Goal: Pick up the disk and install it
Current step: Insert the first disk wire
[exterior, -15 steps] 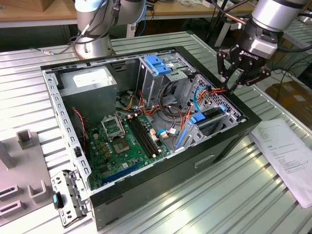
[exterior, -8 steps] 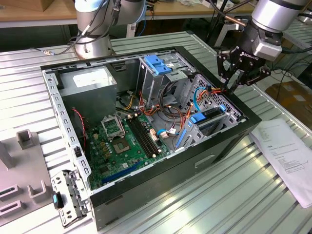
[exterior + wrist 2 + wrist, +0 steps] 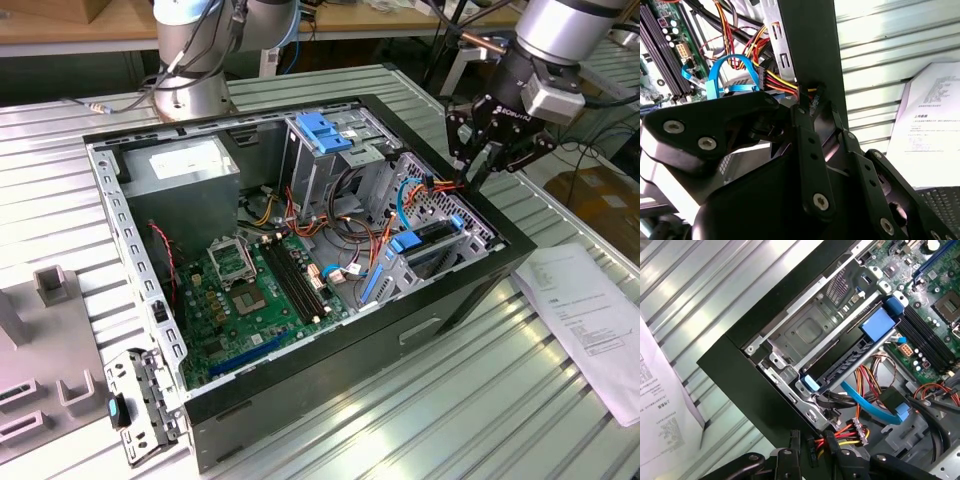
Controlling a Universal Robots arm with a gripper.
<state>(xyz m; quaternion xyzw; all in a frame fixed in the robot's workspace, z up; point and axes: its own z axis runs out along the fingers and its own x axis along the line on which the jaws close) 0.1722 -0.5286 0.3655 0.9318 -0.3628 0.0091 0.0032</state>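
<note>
My pincer (image 3: 470, 178) upper right in exterior view, spread apart (holding nothing), near disk (image 3: 432, 238) sitting in drive cage (image 3: 478, 222).

The arm wrist (image 3: 560, 25), silver tube with grey collar; black gripper (image 3: 478, 168) over the computer case (image 3: 300, 400) (white lettering on its body), jointed fingers (image 3: 807, 150) pinned with silver screws (image 3: 821, 201).

Cable bundle (image 3: 849, 432) just beside hand (image 3: 473, 170)
</note>
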